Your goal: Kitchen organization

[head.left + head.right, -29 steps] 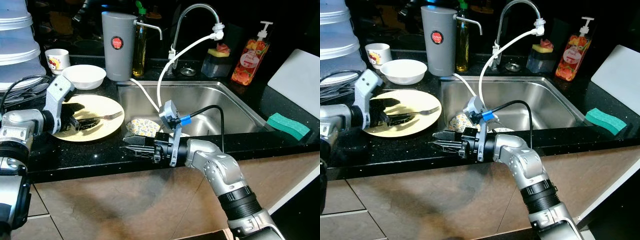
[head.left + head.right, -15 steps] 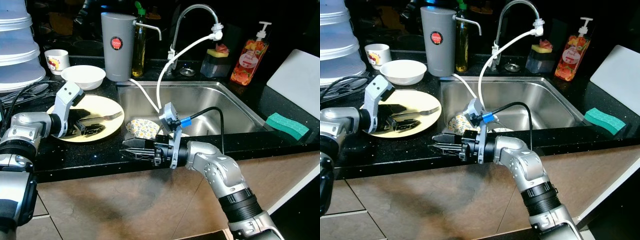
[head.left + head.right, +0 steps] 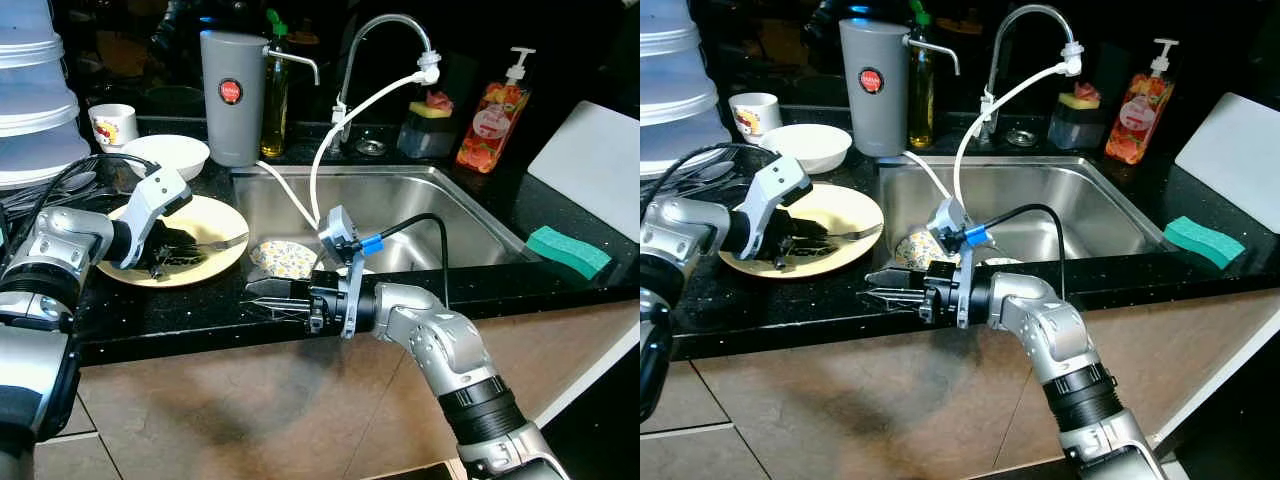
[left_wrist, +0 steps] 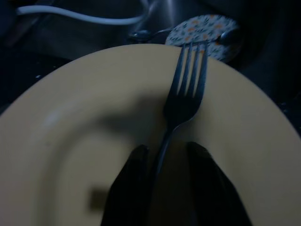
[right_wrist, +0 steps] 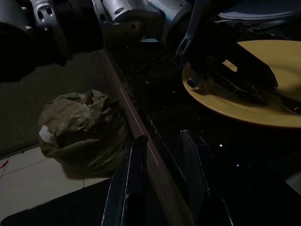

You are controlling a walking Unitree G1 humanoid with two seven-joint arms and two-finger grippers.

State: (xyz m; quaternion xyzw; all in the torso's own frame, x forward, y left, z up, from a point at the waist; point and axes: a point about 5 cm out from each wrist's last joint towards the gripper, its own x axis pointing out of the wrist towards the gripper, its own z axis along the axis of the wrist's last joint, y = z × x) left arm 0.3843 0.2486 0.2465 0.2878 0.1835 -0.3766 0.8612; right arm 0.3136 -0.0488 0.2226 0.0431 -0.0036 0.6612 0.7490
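The left arm bends inward, its left hand [image 3: 170, 252] angled down with black fingers [image 4: 131, 188] slightly apart. The right arm reaches across horizontally, its right hand [image 3: 262, 297] pointing left, fingers parted.

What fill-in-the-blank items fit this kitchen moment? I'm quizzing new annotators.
1. The fork lies on the ____ plate.
2. The left gripper has its fingers on either side of the fork's ____.
3. The green sponge sits to the ____ of the sink.
4. The right gripper hovers at the counter's front ____.

Missing words: yellow; handle; right; edge
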